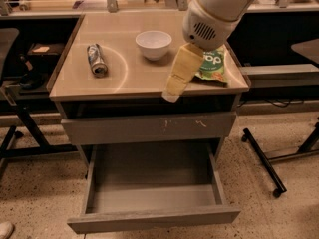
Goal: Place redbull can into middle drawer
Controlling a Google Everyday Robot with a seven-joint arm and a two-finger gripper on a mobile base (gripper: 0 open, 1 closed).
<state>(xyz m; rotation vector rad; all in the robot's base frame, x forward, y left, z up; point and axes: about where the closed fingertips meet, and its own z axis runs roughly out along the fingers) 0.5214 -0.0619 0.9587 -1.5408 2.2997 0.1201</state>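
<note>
The hand (170, 92) (open or closed, cannot tell) hangs at the tabletop (139, 78) front edge, apart from the redbull can (96, 60).

Speckled floor (40, 193), perhaps terrazzo; dark desks (305, 48) flank a tan-topped cabinet (124, 24).

The yellow end effector (173, 91) is held tilted, tip lowest, over the front edge of the counter (134, 81). The white wrist housing (209, 26) is noted above and right of it.
</note>
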